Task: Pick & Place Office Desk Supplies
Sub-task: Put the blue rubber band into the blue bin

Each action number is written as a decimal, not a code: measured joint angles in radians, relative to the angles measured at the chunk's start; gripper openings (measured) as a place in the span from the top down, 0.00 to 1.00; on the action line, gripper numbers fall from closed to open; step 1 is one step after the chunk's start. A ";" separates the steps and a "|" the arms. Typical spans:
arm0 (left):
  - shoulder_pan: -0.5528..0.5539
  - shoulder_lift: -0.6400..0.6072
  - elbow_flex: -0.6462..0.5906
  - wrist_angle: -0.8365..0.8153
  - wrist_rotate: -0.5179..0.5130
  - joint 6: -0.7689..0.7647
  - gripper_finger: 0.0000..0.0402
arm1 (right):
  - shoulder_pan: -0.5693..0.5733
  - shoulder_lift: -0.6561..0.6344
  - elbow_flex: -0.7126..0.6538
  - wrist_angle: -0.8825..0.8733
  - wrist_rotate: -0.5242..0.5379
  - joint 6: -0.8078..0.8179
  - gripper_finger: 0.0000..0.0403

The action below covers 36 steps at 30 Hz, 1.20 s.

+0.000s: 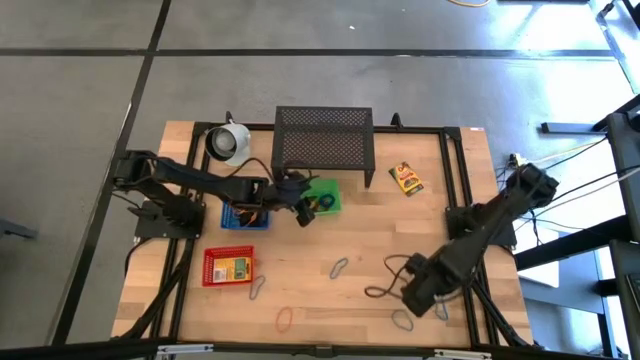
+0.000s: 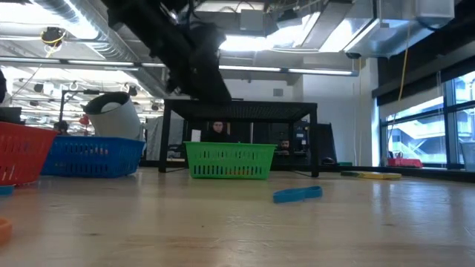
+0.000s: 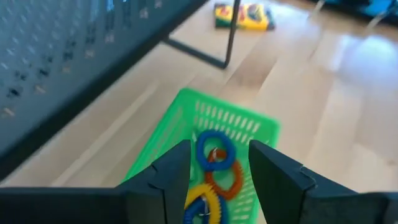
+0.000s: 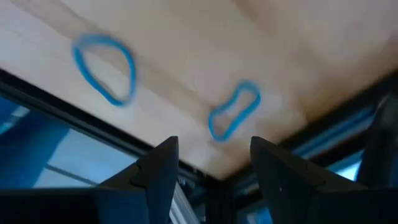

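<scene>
My left fingers [image 3: 180,180] are spread apart with nothing between them, poised directly over the green basket [image 3: 239,121], where a blue coil loop [image 3: 216,149], an orange one [image 3: 227,180] and a yellow one [image 3: 202,202] already lie; I judge this arm is at the drop-off end of a placing step, so doing it well means lifting straight up clear of the basket rim before swinging away, and not clipping the black mesh stand [image 1: 323,137] just behind it. From the left gripper [image 1: 300,207] outward, the left arm reaches high across the bench [image 1: 330,300] from its base at the left edge, passing over the blue basket [image 1: 245,217]. My right fingers [image 4: 163,168] are also parted and empty, hanging above two blue rubber-band loops [image 4: 233,111] and [image 4: 104,67] close to the bench's edge; for that pick I would centre on one loop only, come down until the tips nearly touch the wood, and close slowly, since so thin a band may slip out. The right gripper [image 1: 418,292] sits near the front right corner, its arm folded back toward its base on the right. Still loose on the bench are a blue loop [image 1: 339,267], another by the red basket [image 1: 257,287], an orange loop [image 1: 285,320] and a yellow crayon box [image 1: 406,178]; the red basket [image 1: 228,268] holds another crayon box.
</scene>
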 joint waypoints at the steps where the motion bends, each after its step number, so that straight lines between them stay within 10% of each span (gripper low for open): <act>1: -0.005 -0.012 0.000 0.001 0.000 0.000 0.61 | 0.017 0.019 0.000 0.013 -0.019 0.025 0.50; 17: -0.133 -0.087 0.000 0.072 -0.006 -0.053 0.61 | 0.142 0.149 -0.058 0.195 0.049 0.105 0.50; 25: -0.176 -0.087 0.000 0.075 -0.011 -0.053 0.61 | 0.172 0.150 -0.221 0.555 0.014 0.216 0.50; 36: -0.166 -0.086 0.000 0.074 -0.012 -0.026 0.61 | 0.203 0.146 -0.247 0.485 0.022 0.265 0.55</act>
